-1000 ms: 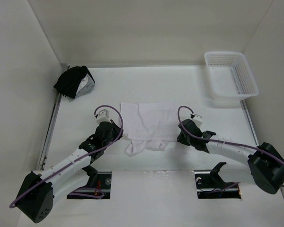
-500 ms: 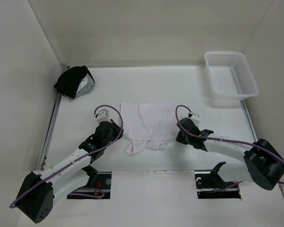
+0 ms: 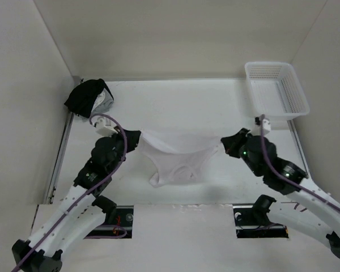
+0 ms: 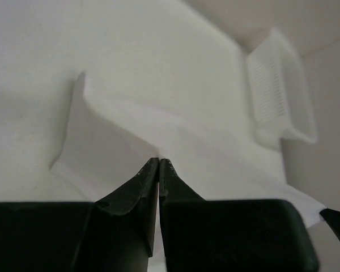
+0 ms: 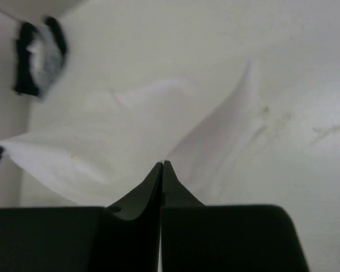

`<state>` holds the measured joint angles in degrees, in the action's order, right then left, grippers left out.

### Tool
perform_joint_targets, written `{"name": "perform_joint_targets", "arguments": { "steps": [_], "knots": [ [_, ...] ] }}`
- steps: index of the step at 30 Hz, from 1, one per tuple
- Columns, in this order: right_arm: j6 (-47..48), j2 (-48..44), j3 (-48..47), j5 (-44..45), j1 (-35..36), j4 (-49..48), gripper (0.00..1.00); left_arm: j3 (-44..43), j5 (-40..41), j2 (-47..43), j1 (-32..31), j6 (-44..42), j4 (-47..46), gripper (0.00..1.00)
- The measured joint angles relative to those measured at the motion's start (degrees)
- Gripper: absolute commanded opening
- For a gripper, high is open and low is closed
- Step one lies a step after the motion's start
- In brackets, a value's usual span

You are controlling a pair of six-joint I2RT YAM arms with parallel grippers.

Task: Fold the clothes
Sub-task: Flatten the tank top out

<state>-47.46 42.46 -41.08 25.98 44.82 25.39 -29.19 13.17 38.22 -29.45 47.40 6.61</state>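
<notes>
you had the left end effector [image 3: 136, 137] and right end effector [image 3: 225, 145] each pinching a corner of the clothes [image 3: 178, 157], hung over the table [image 3: 175, 102], no fold made yet.

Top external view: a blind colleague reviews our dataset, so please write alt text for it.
Two robot arms hold a thin white cloth garment stretched between them over a white table, the left gripper and right gripper each shut on one end, its middle sagging. A white plastic basket sits far right, a black-and-grey cloth bundle far left.
</notes>
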Motion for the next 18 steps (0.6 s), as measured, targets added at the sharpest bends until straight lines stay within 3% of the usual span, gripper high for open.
{"name": "perform_joint_targets", "arguments": {
  "steps": [5,11,15,18],
  "knots": [
    [6.8,-4.6,-22.4,9.2,11.8,6.8,0.00,-16.6,2.0,-6.5,0.3,-1.0,5.2,0.02],
    [20.0,-2.0,-46.7,25.5,34.3,6.7,0.00,-38.3,4.9,-7.9,0.5,-3.2,6.5,0.02],
    [34.3,3.8,-57.0,35.7,49.4,-0.4,0.00,-48.4,4.5,-7.3,1.2,-3.9,6.6,0.02],
    [49.0,8.6,-59.6,40.1,55.3,-11.9,0.00,-54.3,3.6,-5.7,4.2,-4.1,6.4,0.02]
  ]
}}
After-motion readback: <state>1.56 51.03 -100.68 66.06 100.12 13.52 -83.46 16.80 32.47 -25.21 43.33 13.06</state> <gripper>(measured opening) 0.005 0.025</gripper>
